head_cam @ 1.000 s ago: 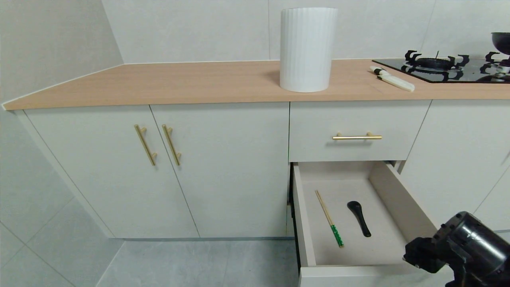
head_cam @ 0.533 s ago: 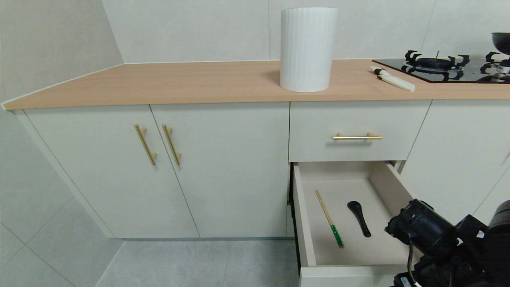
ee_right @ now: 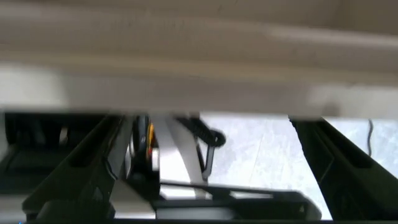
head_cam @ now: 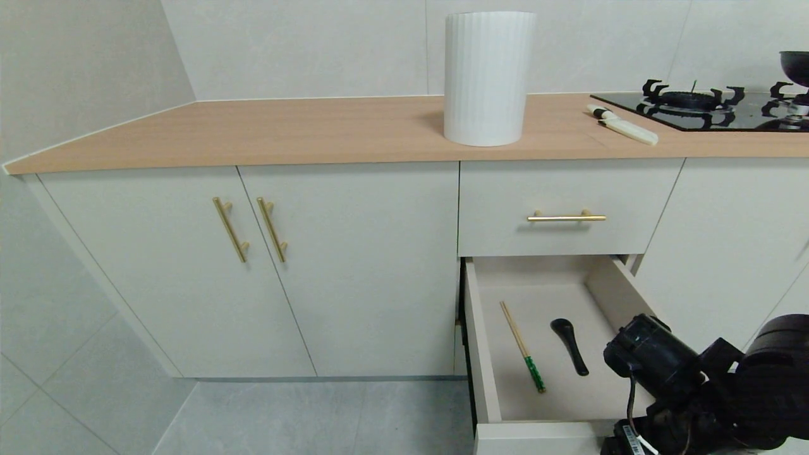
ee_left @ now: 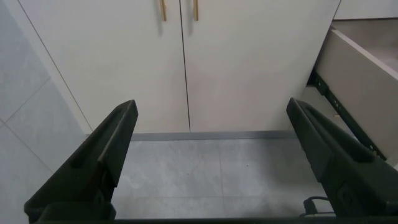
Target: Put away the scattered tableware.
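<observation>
1. Head view: the lower drawer (head_cam: 481, 354) is shown pulled out beneath the wood-grain tabletop (head_cam: 284, 129). 1 pair of chopsticks (head_cam: 522, 346) and 1 black spoon (head_cam: 571, 346) are laid on its pale floor, near each other but apart.
2. A white knife (head_cam: 622, 124) is seen lying flat on the tabletop, between the ribbed white canister (head_cam: 486, 79) and the black glass hob (head_cam: 701, 110), well apart from the drawer. It is judged to be the piece not yet put away.
3. The knife is expected to be light, stiff and smooth, so a slip is possible. It is best taken across the handle, the end with the dark band, with the blade kept level.
4. The chopsticks are thin bamboo-coloured sticks with green ends, likely to roll or separate if nudged. The spoon is glossy, short and rounded at the bowl, and may be brittle if ceramic.
5. The left gripper (ee_left: 211, 109) is held with its 2 dark fingers spread wide and nothing between them, facing the cabinet doors (ee_left: 186, 62) and the grey floor tiles.
6. The right gripper (ee_right: 205, 124) is likewise spread and empty, close under a pale blurred panel. Its arm is seen at the drawer's front right corner.
</observation>
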Robot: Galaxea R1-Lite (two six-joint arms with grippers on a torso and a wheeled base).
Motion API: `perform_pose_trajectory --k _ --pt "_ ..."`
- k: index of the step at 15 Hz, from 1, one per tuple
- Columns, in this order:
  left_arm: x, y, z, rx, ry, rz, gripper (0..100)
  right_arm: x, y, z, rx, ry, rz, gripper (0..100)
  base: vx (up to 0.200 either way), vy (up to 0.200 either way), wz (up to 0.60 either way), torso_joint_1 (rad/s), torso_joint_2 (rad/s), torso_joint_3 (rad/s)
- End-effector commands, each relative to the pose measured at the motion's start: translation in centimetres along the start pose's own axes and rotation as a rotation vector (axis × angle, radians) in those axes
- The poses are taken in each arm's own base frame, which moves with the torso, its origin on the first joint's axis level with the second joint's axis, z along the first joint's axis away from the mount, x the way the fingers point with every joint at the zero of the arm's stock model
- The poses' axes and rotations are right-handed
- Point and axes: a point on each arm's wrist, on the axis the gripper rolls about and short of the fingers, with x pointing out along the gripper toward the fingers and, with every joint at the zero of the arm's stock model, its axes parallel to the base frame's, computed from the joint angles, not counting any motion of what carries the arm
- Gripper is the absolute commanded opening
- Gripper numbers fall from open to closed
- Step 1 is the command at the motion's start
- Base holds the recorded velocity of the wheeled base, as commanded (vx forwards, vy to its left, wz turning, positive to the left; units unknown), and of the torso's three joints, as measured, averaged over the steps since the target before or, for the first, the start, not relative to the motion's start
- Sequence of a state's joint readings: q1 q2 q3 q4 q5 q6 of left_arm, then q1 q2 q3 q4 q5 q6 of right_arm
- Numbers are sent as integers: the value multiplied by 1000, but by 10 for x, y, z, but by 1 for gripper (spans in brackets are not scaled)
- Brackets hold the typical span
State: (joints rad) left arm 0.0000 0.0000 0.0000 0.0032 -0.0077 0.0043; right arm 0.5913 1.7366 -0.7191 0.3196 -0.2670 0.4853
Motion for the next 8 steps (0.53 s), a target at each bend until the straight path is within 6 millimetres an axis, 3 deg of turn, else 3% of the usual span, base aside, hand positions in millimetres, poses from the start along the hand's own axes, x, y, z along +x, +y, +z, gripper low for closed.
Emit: perform_pose_trajectory --k 1,8 --pt "0 0 0 0 0 0 100 4 1 1 -1 8 -17 100 0 0 0 0 0 0" --pt "0 0 0 0 0 0 100 5 0 16 94 -111 29 100 0 0 0 0 0 0"
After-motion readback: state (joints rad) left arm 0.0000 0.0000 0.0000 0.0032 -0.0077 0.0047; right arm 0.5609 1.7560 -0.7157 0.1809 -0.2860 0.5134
